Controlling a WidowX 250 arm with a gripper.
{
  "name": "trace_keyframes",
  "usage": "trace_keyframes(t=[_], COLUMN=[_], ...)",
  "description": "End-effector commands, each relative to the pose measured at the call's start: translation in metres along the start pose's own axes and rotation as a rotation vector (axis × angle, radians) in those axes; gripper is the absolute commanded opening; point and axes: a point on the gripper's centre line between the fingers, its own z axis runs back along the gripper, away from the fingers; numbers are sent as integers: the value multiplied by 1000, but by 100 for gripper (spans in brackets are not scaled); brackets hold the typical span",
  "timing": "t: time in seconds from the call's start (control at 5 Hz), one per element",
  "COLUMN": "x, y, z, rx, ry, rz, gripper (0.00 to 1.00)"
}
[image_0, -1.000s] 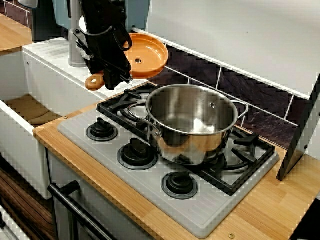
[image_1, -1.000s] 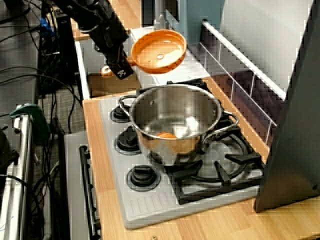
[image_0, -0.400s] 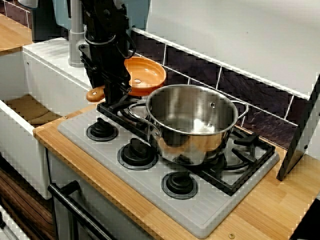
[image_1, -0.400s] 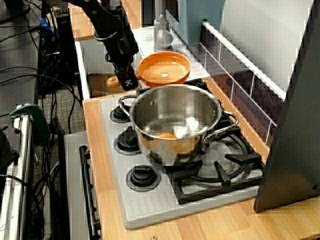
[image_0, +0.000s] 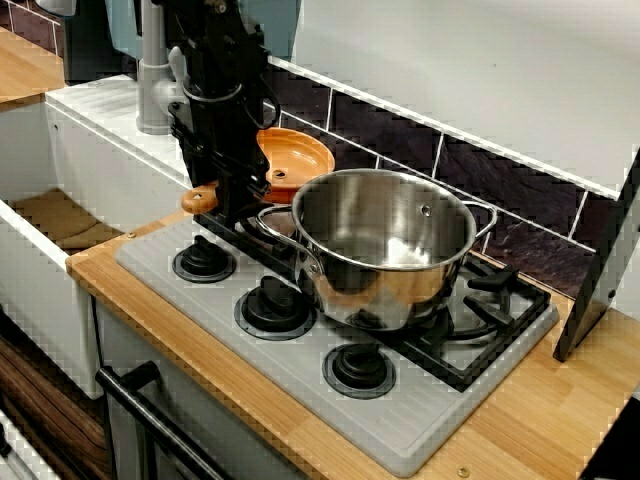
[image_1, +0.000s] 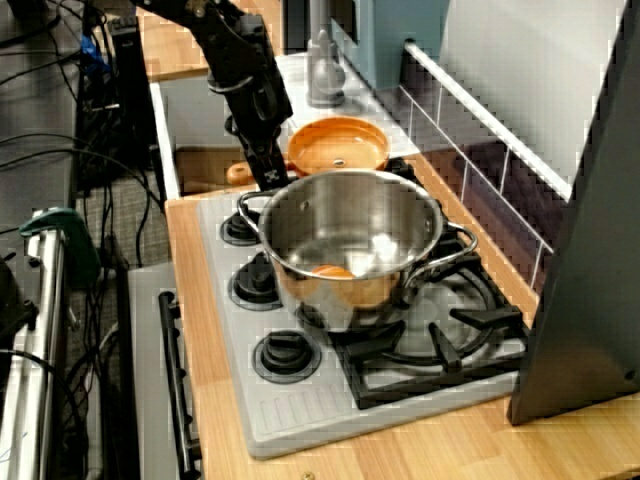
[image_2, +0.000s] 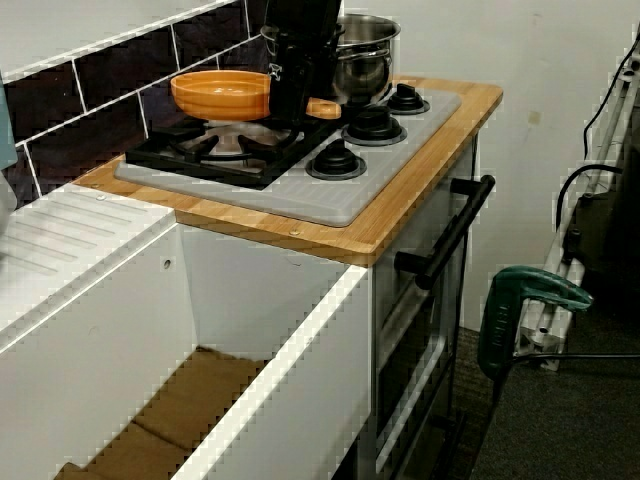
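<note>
Fingers (image_0: 236, 190) come down from above and are clenched on the handle of the orange pan (image_0: 296, 156). In the view from the front of the stove they sit at mid-handle, so the handle's round tip pokes out at eight o'clock and the bowl stays level, rim up. The pan lies at ten o'clock of the steel pot (image_0: 385, 245), just beside its rim. The pot stands square on the black grate (image_0: 500, 300), which is why it sits steady.

In the view along the stove, the fingers (image_1: 268, 168) are closed narrowly on the handle, and the pan (image_1: 338, 148) is at twelve o'clock of the pot (image_1: 350, 240).

In the view from the sink (image_2: 300, 330) side, the pan (image_2: 222, 93) hangs low over the near grate on the counter (image_2: 400, 215). Whether it touches the grate cannot be told.
</note>
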Motion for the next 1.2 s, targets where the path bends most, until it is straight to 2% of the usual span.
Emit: trace_keyframes(t=[0.0,0.8,1.0], x=[4,6,7], y=[-1,-6,-8], z=[1,-11,-16], rx=[13,18,46], ry=[-42,-23,-21], rz=[10,11,8], gripper=[0,0,100])
